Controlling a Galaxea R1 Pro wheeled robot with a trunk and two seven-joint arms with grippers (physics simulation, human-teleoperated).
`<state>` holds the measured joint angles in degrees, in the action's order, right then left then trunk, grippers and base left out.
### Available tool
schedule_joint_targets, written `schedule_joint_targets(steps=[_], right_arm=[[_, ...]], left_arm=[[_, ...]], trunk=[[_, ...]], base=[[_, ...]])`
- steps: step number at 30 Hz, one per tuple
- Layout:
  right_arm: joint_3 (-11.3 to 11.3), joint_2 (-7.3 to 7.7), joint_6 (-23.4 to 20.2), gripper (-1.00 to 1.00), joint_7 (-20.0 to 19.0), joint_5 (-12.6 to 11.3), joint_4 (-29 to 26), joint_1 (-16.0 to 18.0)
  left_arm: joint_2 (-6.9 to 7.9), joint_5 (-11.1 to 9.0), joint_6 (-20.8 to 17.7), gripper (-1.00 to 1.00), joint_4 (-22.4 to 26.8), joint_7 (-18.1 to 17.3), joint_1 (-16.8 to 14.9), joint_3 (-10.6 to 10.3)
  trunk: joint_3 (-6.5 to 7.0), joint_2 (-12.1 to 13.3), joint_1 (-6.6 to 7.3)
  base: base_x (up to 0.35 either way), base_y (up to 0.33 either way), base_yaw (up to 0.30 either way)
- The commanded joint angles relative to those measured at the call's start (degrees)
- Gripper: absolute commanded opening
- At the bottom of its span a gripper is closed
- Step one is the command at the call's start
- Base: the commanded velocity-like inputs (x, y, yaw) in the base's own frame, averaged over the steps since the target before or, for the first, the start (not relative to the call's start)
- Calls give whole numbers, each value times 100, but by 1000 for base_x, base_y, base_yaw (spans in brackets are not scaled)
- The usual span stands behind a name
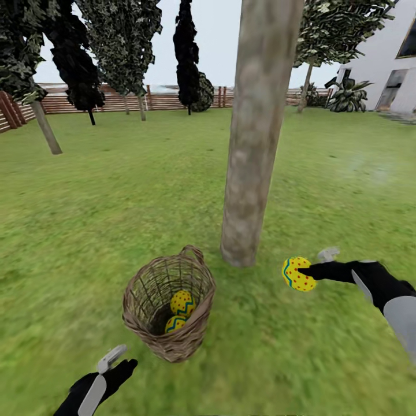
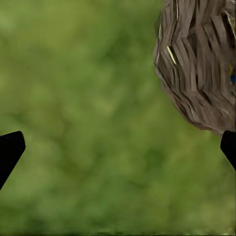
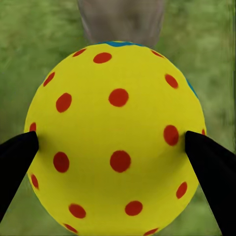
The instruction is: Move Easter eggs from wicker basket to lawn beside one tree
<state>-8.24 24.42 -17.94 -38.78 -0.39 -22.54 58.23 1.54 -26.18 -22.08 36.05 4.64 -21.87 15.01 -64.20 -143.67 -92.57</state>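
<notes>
The brown wicker basket (image 1: 167, 309) stands on the lawn (image 1: 86, 219) just left of the thick grey-brown tree trunk (image 1: 254, 144). Two yellow Easter eggs (image 1: 182, 302) (image 1: 175, 323) lie inside it. My right gripper (image 1: 305, 273) is shut on the third egg (image 1: 297, 274), held above the grass just right of the trunk's base. In the right wrist view that egg (image 3: 115, 142) sits between the black fingers (image 3: 211, 169), with the trunk (image 3: 123, 19) behind it. My left gripper (image 1: 118, 358) stands open near the basket's front left side; its wrist view catches the basket's wall (image 2: 201, 64).
A slatted wooden fence (image 1: 115, 101) runs along the back, with thin-trunked trees (image 1: 46, 127) and dark narrow trees (image 1: 188, 58) before it. A white house (image 1: 393, 63) stands at the far right. Open grass lies all round the trunk and basket.
</notes>
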Motion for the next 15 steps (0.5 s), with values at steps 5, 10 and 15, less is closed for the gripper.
schedule_joint_targets(steps=[5,10,15], right_arm=[[-11,-251,116,-100,433,14,-13,-82],[-11,-264,141,-100,459,13,-13,-84],[-11,-266,142,-100,467,6,-13,-85]], left_arm=[[5,-57,-33,100,7,29,1,-220],[29,-54,-65,100,41,45,0,-234],[91,-37,-126,100,60,10,4,-235]], trunk=[[17,-2,2],[18,-2,2],[18,-2,2]], base=[[-1,-2,-169],[0,0,-10],[0,0,0]])
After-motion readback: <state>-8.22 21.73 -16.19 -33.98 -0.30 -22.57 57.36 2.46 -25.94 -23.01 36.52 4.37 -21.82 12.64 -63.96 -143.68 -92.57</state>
